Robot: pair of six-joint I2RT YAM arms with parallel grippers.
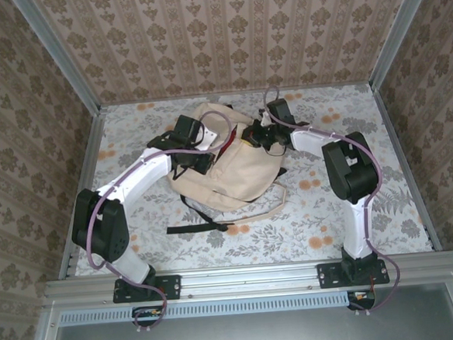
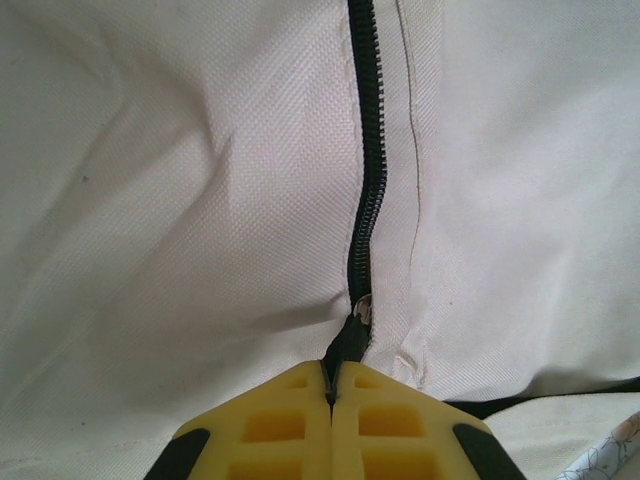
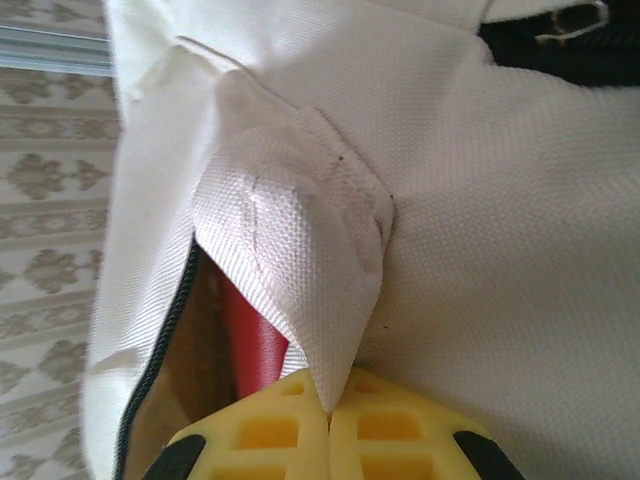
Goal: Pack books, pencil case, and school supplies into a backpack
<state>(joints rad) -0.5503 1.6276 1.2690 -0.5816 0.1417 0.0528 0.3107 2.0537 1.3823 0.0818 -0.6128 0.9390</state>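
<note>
Floral table (image 1: 331,225), backpack (image 1: 235,177) mid. We see L claw (image 2: 330,385) clamped on zip pull (image 2: 350,345), R claw (image 3: 328,400) pinching fabric flap (image 3: 290,260); red item (image 3: 255,345) inside.

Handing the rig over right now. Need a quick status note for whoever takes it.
Left hand: shut on the zipper pull of the backpack.
Right hand: shut on a canvas fold beside the open mouth.
Red item is inside; other contents hidden.
To do: likely zip the opening shut, then release both hands.
</note>
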